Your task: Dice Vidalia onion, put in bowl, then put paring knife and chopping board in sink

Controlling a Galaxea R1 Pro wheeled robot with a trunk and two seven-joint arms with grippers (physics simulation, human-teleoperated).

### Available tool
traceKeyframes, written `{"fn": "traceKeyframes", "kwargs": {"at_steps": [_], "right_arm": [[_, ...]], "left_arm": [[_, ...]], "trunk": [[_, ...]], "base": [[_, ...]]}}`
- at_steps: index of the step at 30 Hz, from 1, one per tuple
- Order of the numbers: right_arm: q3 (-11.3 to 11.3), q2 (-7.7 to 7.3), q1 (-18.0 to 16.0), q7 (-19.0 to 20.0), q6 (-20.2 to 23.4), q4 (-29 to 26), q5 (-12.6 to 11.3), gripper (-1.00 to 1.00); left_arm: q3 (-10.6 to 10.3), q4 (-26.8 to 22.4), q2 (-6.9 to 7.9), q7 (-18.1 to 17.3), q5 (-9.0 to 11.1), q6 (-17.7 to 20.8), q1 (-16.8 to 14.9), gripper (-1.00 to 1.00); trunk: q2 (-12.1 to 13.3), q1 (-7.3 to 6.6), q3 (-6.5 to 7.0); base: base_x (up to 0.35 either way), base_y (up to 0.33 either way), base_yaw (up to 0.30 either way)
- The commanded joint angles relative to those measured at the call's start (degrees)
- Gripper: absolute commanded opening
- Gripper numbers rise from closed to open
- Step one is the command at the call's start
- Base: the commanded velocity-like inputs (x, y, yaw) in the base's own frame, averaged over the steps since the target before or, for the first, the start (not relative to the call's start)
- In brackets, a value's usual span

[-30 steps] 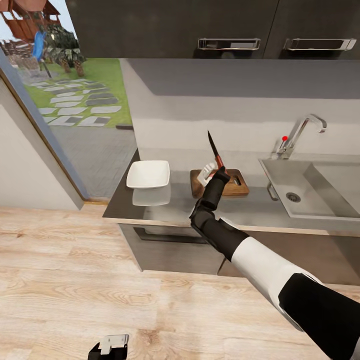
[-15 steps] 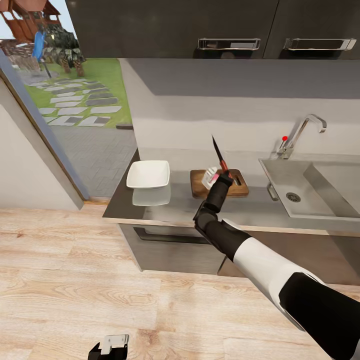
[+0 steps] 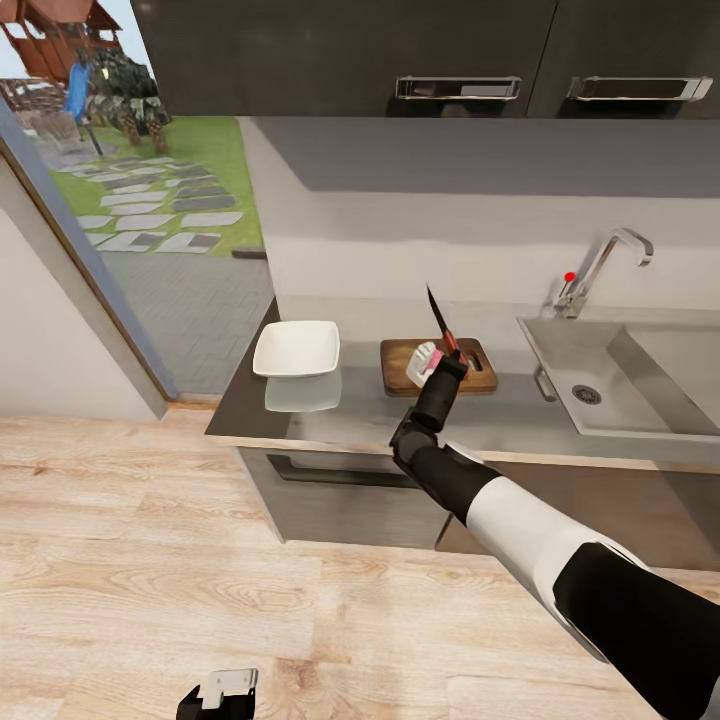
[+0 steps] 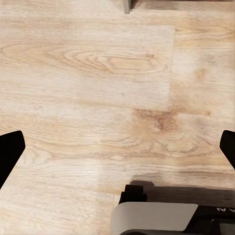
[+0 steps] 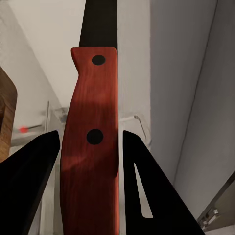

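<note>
1. White, glossy, shallow square-ish bowl (image 3: 296, 348): rests on the long grey reflective countertop (image 3: 330, 415), at nine o'clock from the board, apart from it. Judged light, rigid and slippery at the rim.
2. Brown rectangular wooden chopping board (image 3: 400, 352): lies flat on the countertop between bowl and sink. Its slot handle hole is at its three o'clock end. Judged stiff and fairly light; that slot end is the best place to take hold.
3. Pinkish-red round Vidalia onion (image 3: 430, 357): a small pink patch, partly hidden, sits on the board beside the right gripper; diced or whole cannot be told.
4. Red-handled paring knife (image 3: 443, 325) with dark narrow blade: clamped by the right gripper (image 5: 90, 147), jaws against both handle sides, blade tilted toward eleven o'clock over the board. Judged light and stiff with a smooth handle that could twist; a mid-handle hold suits it.
5. Stainless-steel rectangular sink (image 3: 640, 400): at three o'clock from the board, with a grey tap (image 3: 600, 265).
6. Left gripper (image 4: 117, 147): fingers spread wide, holding nothing, over the pale wood floor (image 4: 88, 73).
</note>
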Motion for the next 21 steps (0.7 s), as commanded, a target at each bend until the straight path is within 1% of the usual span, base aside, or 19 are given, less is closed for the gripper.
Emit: {"fn": "traceKeyframes", "kwargs": {"at_steps": [1, 12, 21], "right_arm": [[0.2, 0.00, -0.1, -0.2, 0.2, 0.0, 0.0, -1.00], [0.3, 0.34, -0.1, -0.2, 0.0, 0.1, -0.1, -1.00], [0.3, 0.33, -0.1, -0.2, 0.0, 0.1, -0.1, -1.00]], "left_arm": [[-0.2, 0.3, -0.02, 0.3, -0.1, -0.4, -0.1, 1.00], [-0.2, 0.3, -0.02, 0.3, -0.1, -0.3, -0.1, 1.00], [-0.2, 0.3, -0.27, 0.3, -0.1, -0.4, -0.1, 1.00]], "trunk": [[-0.1, 0.02, -0.08], [-0.1, 0.02, -0.13], [-0.1, 0.02, -0.84]], "base": [[0.000, 0.000, 0.000], [0.000, 0.000, 0.000], [0.000, 0.000, 0.000]]}}
